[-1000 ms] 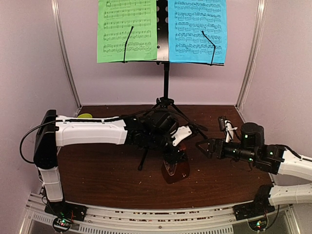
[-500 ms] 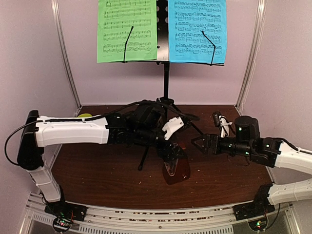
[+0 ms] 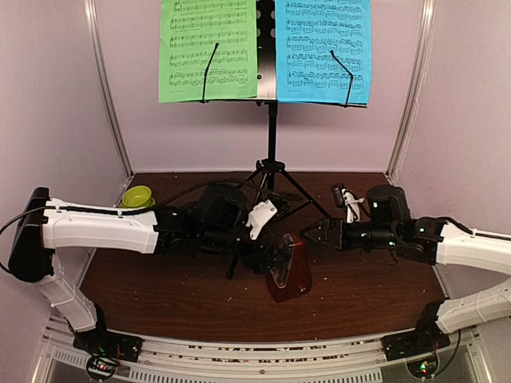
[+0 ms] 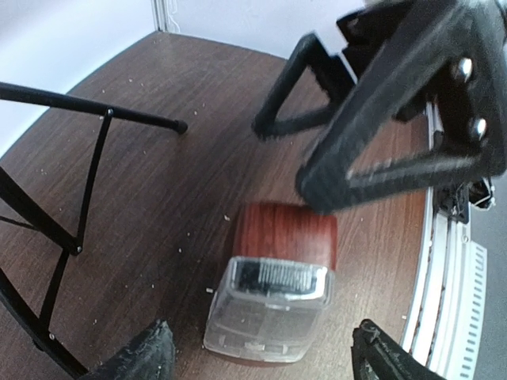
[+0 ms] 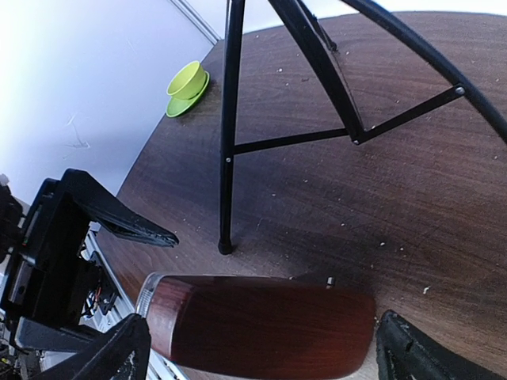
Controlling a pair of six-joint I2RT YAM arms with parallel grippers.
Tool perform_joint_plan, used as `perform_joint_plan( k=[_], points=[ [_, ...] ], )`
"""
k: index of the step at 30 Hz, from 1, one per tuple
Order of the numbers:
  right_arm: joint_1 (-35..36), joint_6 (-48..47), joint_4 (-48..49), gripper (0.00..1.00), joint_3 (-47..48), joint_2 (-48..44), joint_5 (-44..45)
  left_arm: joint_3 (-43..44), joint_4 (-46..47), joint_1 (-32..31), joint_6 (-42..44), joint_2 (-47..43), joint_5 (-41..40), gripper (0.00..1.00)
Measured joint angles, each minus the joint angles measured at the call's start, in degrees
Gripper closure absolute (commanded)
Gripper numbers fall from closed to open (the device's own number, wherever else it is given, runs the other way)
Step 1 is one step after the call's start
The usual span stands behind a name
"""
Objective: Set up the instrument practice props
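metronome [image 3: 287,270], reddish-brown pyramid with clear cover, stands upright on the dark wood table [image 3: 160,295], front centre, just ahead of the stand's legs. in the left wrist view the metronome [image 4: 281,265] is seen from above, clear part nearest the camera, wood part beyond it. in the right wrist view the metronome [image 5: 261,324] fills the bottom edge as a wood-grain side with the clear tip at its left end.

left gripper [image 3: 274,254] sits at the metronome's upper left side. fingers spread wide; in its own camera the left gripper [image 4: 263,340] has a finger on each side of the clear cover with a gap showing on both sides, gripping nothing.

right gripper [image 3: 315,233] points in from the right, near the metronome's top, apart from it. fingers apart, nothing between them; seen as an open black v [image 4: 289,158] from the left wrist.

black tripod music stand [image 3: 271,136] stands behind, at the table's back centre, legs splayed, one foot close to the metronome. green sheet [image 3: 207,48] on the left half of the hole-punched desk [image 3: 266,48], blue sheet [image 3: 323,48] on the right half, each under a thin black wire arm.

lime-green bowl [image 3: 138,196] at the far left back of the table, well apart from everything, also seen from the right wrist [image 5: 188,83].
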Motion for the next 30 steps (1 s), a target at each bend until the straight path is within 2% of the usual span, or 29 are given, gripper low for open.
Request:
perform_joint_plan(
  k=[11,26,30],
  points=[
    [-0.09,2.58,1.33,0.02,0.72,3.78,-3.26,1.77,2.10,0.00,0.31,2.80,1.66,0.28],
    [-0.15,3.67,1.97,0.03,0.87,4.70,-4.63,2.34,2.27,0.83,3.54,2.97,4.59,0.55],
    [-0.22,3.37,2.05,0.03,0.81,4.79,-4.50,2.34,2.23,1.11,4.07,2.97,4.98,0.48]
  ],
)
